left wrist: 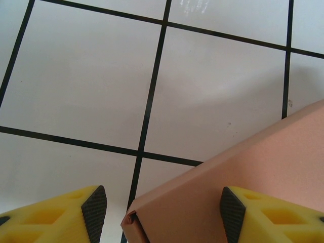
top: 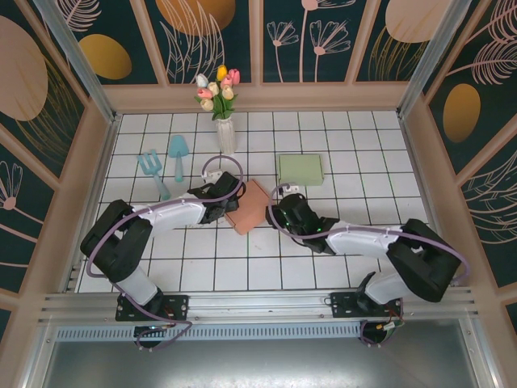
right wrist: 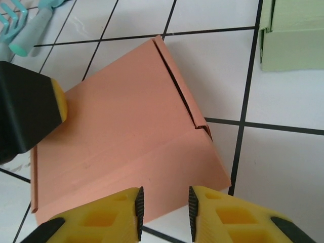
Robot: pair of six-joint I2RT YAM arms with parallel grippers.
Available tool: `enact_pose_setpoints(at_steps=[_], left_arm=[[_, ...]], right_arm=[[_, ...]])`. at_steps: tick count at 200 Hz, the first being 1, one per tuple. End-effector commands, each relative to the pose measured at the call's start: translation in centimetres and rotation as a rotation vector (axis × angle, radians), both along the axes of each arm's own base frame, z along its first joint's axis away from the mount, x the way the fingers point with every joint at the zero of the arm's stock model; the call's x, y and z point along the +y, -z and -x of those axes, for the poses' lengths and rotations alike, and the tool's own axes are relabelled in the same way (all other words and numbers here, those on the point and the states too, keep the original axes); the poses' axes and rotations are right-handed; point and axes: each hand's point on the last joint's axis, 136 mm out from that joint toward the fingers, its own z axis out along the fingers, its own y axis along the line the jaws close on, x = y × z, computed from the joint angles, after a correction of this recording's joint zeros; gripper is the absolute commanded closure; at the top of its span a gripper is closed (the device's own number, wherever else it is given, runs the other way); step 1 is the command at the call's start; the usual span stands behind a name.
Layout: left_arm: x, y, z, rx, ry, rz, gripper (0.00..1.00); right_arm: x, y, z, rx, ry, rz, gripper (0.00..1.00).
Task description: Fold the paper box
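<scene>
Here we are over the tiled table [top: 202,267], and the paper box [top: 249,206], the salmon-pink one, lies flat near the middle with one arm on each side. That looks deliberate to us: two sides covered means one arm can steady it while the other works a flap.

The left gripper [left wrist: 162,215] sits at the box's 9 o'clock. Its jaws stand wide apart, one pad above the pink card and the other out over bare tile, so the box's corner lies between them. Nothing is clamped. We read it as lined up to take that edge or press it down.

The right gripper [right wrist: 164,211] comes in from about 4 o'clock. Its jaws are part open, a clear gap showing between the pads, and they hover above the box's near edge. We see no card pinched there.

From the right wrist, a slit runs along the box's right side with a small tab at its end, not yet seated. By our judgement the folding is well along, with the closing tuck left to do.

The green box [top: 300,170] waits at 1 o'clock, the vase [top: 226,133] at 11 and the toy rake [top: 152,171] at 10, all well apart.
</scene>
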Motion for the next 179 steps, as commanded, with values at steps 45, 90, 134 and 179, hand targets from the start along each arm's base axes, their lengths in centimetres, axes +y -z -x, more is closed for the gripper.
enact_pose_setpoints(at_steps=[45, 90, 134, 179], left_arm=[[-0.2, 1.8, 0.3, 0.041, 0.019, -0.004, 0.37], [-0.9, 3.0, 0.9, 0.070, 0.038, 0.046, 0.38], [-2.8, 5.3, 2.3, 0.145, 0.084, 0.162, 0.43], [-4.0, 6.3, 4.1, 0.192, 0.105, 0.256, 0.45]], right_arm=[[1.9, 2.5, -0.6, 0.050, -0.026, -0.022, 0.73], [3.1, 2.8, -1.0, 0.036, -0.059, -0.065, 0.75], [4.4, 2.5, -1.6, 0.019, -0.081, -0.114, 0.77], [5.4, 2.3, -2.1, 0.016, -0.085, -0.163, 0.78]])
